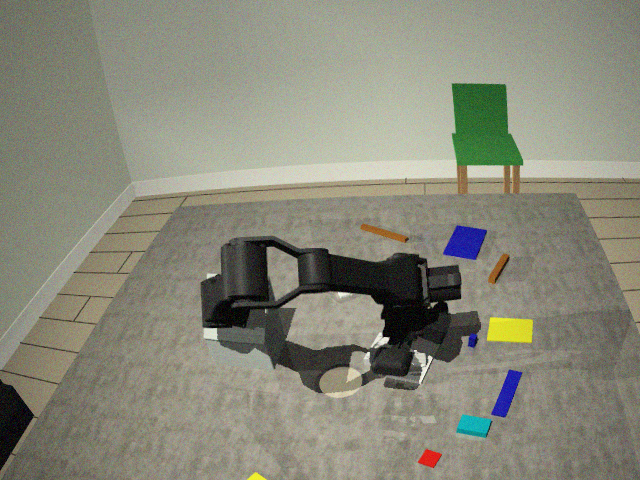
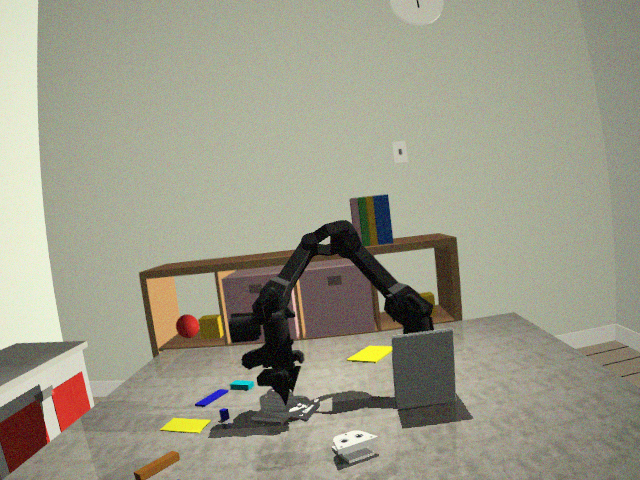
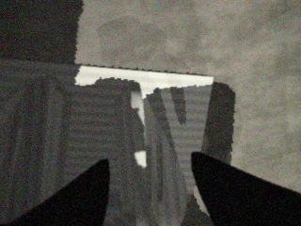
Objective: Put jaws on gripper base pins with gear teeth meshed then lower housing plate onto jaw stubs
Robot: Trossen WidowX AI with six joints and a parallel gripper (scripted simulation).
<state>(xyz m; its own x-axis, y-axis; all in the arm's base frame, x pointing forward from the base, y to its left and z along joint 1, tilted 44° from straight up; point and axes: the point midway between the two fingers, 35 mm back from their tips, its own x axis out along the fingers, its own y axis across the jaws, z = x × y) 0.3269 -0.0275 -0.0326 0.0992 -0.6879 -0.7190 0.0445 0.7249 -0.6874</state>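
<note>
My gripper (image 2: 287,396) (image 3: 150,163) is open, fingers pointing down just above the gripper base (image 1: 427,365) (image 3: 179,79). In the wrist view, a long, narrow jaw (image 3: 162,188) lies on the base between and below the parted fingertips, in deep shadow. More long shapes lie on the base at the left of that view; I cannot tell whether they are the other jaw. The pins and the mesh of the teeth cannot be made out. The white housing plate (image 2: 354,438) (image 1: 343,295), with two holes, lies apart from the base on a low grey support.
A tall grey block (image 2: 423,369) stands by the arm's foot. Around the base lie a small blue block (image 1: 472,340) (image 2: 223,414), a yellow sheet (image 1: 510,330) (image 2: 185,425), a blue strip (image 1: 506,393), a cyan block (image 1: 474,425) and a red square (image 1: 430,458).
</note>
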